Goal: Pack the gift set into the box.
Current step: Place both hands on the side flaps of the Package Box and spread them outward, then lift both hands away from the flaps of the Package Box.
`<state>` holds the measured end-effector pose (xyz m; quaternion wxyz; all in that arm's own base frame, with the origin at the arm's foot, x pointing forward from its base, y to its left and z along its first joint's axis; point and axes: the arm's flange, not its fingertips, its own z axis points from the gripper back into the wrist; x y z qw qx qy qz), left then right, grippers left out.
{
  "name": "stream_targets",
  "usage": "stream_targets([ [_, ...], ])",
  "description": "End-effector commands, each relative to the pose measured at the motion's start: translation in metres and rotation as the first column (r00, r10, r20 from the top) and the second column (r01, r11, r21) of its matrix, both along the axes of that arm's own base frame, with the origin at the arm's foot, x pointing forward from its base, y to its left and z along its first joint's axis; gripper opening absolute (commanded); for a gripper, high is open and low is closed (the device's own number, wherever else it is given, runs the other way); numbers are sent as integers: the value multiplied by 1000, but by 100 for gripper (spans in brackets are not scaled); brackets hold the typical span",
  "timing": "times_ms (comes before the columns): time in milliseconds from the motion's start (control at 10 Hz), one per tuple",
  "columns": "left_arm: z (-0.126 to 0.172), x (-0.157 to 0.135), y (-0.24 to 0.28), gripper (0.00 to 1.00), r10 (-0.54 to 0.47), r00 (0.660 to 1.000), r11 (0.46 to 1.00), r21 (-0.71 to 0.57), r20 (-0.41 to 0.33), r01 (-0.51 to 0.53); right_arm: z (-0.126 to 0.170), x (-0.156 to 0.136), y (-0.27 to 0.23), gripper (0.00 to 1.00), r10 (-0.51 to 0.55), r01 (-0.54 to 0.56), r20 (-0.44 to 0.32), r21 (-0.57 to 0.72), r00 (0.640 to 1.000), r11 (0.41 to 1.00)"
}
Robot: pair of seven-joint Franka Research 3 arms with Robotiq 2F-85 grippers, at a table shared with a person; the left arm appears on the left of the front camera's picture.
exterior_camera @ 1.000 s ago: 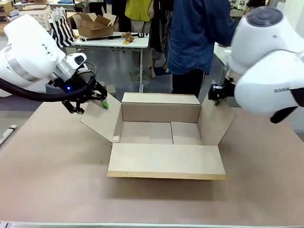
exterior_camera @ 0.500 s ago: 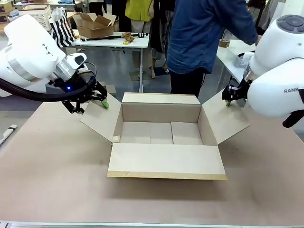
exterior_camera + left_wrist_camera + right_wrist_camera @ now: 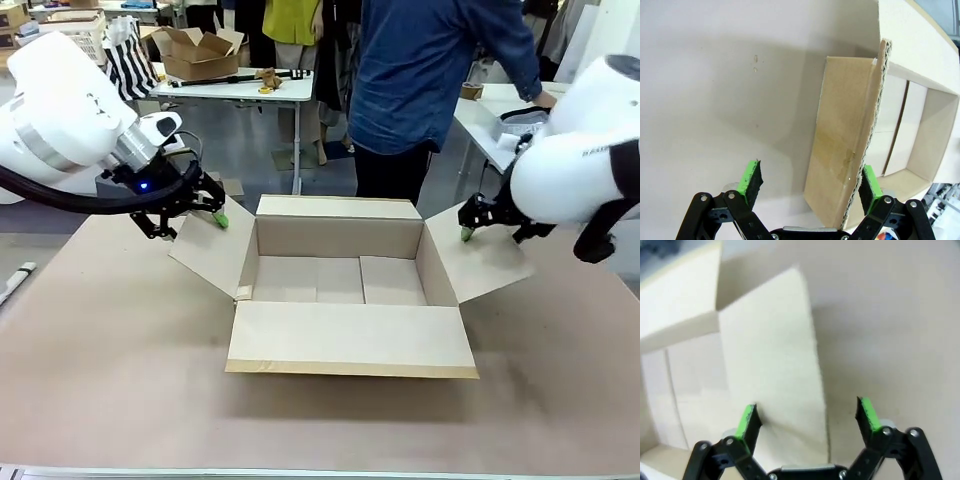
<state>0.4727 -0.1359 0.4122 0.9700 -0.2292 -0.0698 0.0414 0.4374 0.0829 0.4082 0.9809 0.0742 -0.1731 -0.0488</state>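
no legible text, small print on right arm [image 3: 580,175] too blurred

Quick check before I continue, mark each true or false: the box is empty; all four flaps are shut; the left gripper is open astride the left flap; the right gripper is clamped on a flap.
The box is empty: true.
All four flaps are shut: false; they stand open, spread outward.
The left gripper is open astride the left flap edge: true.
The right gripper is clamped on a flap: false; it is open, at the right flap.
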Motion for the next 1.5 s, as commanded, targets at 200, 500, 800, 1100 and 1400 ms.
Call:
stream_targets([
  [200,2,-1,-2,100,12,1000,1000,18,-2,-12,-3,7,-7,100,35,-34,-21,56,999,998],
  [500,2,-1,-2,100,12,1000,1000,18,-2,-12,-3,7,-7,100,35,-34,-21,56,999,998],
  [800,2,-1,-2,100,12,1000,1000,18,-2,-12,-3,7,-7,100,35,-34,-21,56,999,998],
  [1100,2,-1,-2,100,12,1000,1000,18,-2,-12,-3,7,-7,100,35,-34,-21,56,999,998],
  [1400,2,-1,-2,100,12,1000,1000,18,-2,-12,-3,7,-7,100,35,-34,-21,56,999,998],
])
